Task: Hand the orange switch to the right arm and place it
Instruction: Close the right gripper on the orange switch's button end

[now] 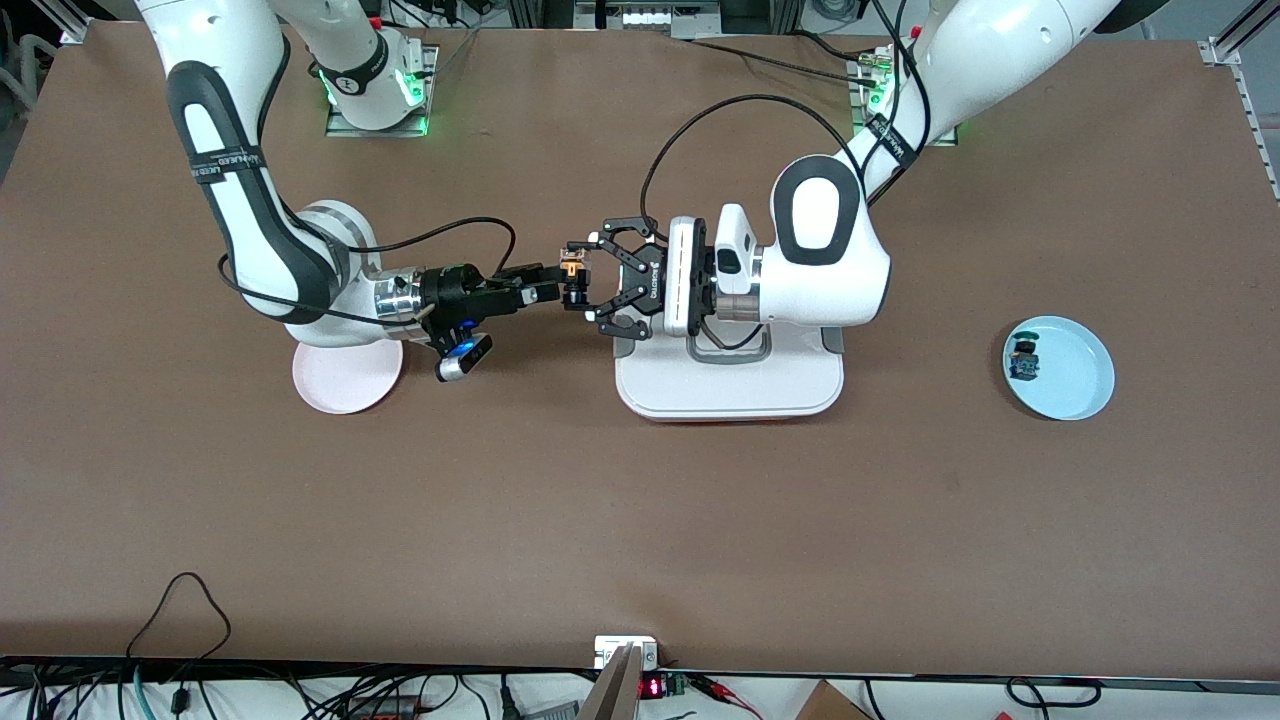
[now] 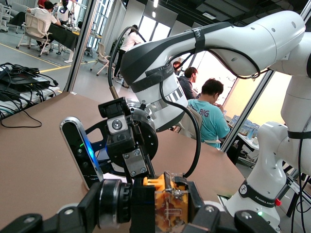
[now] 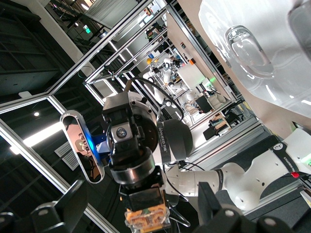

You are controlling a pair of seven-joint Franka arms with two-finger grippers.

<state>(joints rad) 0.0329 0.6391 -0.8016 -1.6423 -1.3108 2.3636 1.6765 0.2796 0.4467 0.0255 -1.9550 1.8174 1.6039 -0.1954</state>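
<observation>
Over the middle of the table (image 1: pixel 640 520), from the front camera, we've got both arms meeting tip to tip. Our left pincer (image 1: pixel 582 280), the wide linkage claw, is pinching the orange switch (image 1: pixel 571 270) up in the air, just off the edge of the white tray (image 1: pixel 730 390). The right pincer (image 1: pixel 553 280) has its slim fingers spread on either side of the switch, not clamped yet as far as we can tell. A pink plate (image 1: pixel 345 380) sits under the right arm's wrist, and a blue plate (image 1: pixel 1075 370) with a small black piece (image 1: pixel 1023 358) waits toward the left arm's end.

Left wrist view: the orange switch (image 2: pixel 169 204) sits squeezed between our claw's fingers, with the right pincer's body facing us straight on, so the alignment looks decent.

Right wrist view: the same switch (image 3: pixel 146 216) shows at the tip of the right pincer (image 3: pixel 145 211), the left claw's fingers framing it.

For doing this handoff well, we'd say: close the right fingers squarely on the black body rather than the round cap, get a firm pinch first, and only then let the left claw release. Letting go early probably drops the tiny thing onto the table. The pink plate looks like the likely drop spot.
</observation>
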